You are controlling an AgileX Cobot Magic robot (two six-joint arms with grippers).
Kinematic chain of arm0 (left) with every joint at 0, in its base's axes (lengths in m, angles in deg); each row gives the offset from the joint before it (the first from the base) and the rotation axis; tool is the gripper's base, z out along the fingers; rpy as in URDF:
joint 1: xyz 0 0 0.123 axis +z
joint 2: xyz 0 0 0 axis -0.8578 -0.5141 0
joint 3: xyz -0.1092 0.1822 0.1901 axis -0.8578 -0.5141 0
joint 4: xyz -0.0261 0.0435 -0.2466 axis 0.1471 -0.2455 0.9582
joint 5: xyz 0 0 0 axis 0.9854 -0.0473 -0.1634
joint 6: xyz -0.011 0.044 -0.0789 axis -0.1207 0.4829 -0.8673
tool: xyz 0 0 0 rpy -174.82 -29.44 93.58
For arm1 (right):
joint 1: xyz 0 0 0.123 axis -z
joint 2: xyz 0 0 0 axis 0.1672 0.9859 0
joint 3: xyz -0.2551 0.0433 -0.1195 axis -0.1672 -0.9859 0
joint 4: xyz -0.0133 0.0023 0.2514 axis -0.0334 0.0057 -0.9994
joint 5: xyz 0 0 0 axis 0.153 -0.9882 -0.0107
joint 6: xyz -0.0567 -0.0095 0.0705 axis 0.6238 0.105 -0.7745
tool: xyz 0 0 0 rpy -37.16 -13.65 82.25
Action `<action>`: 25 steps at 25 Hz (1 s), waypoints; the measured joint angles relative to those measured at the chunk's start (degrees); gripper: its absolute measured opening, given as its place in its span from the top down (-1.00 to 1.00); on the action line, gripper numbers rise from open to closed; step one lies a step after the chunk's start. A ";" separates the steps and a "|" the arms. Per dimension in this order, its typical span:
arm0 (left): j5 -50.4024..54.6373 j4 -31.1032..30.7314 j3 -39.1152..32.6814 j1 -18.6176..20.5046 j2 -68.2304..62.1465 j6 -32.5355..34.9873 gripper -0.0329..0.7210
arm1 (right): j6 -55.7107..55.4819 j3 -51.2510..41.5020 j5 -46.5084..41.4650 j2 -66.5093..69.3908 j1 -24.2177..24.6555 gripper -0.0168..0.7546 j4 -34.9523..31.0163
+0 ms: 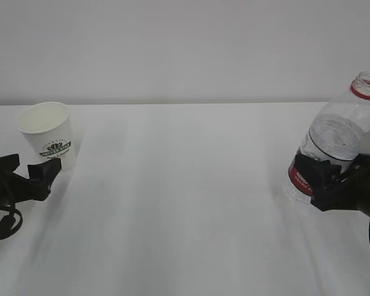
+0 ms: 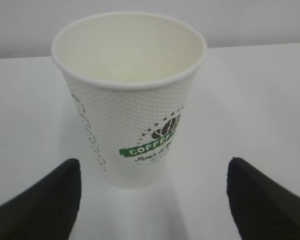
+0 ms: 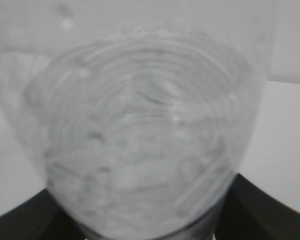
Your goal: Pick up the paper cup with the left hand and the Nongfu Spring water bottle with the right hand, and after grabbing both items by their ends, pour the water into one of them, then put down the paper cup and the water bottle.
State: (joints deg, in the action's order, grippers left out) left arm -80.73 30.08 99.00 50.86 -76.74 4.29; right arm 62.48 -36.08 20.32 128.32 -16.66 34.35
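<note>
- Fingers (image 2: 40,205) of the left hand (image 2: 152,200) stand spread wide, one dark tip in each lower corner of the left wrist view, with the paper cup (image 2: 135,110) upright between them and clear white table (image 2: 270,100) showing on both sides of it, so nothing is pinched yet.
- That placement reads as a lining-up: the tips sit low beside the cup's base, which suits a grab at its bottom end and leaves the rim free.
- At the left edge of the exterior view the same cup (image 1: 49,140) appears tipped a little; whether a finger touches it there I cannot tell.
- Fingers (image 3: 267,205) of the right hand (image 3: 150,220) press against the sides of the water bottle (image 3: 140,140), which fills the right wrist view; they are clamped on its lower body.
- At the right edge of the exterior view the bottle (image 1: 333,145) leans with its open, red-ringed neck up and back, so the water stays in while it is held by the lower part.
- How much water is inside is hard to judge through the blurred ribs, though a darker band across the middle may be its surface.
- Count: one cup, one bottle, two hands, one table; no cap is in view.
</note>
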 joint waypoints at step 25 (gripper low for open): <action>0.00 0.61 9.07 0.00 -9.64 0.00 -0.83 | 0.00 0.00 0.00 0.00 0.00 -0.30 0.00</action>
State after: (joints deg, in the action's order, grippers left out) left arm -80.73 30.69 108.07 50.86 -86.37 4.29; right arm 62.48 -36.08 20.32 128.32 -16.66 34.35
